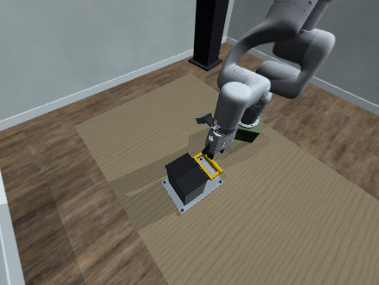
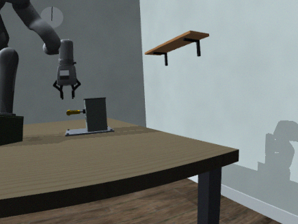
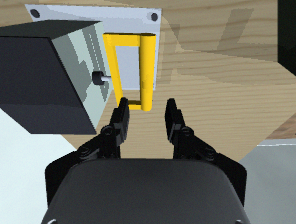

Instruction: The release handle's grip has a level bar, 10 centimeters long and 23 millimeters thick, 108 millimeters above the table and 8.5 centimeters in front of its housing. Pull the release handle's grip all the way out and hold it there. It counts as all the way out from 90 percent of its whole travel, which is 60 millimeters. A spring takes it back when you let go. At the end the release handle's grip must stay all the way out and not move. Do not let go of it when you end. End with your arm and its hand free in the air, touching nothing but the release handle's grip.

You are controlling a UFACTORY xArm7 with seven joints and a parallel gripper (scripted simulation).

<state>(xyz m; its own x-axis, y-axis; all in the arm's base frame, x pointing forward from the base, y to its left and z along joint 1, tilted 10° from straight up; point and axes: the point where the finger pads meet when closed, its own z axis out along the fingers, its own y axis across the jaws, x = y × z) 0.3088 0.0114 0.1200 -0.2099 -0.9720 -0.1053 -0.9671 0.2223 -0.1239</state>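
The release handle's grip is a yellow loop with a level bar. It juts out in front of its dark housing, which stands on a grey base plate. My gripper is open and empty. It hangs above the bar, apart from it, pointing down. In the wrist view the near end of the bar lies just beyond the fingertips.
The wooden table carries the unit. The arm's dark green base stands on the table behind the gripper. A wall shelf hangs at the right, far away. A black pillar stands at the back.
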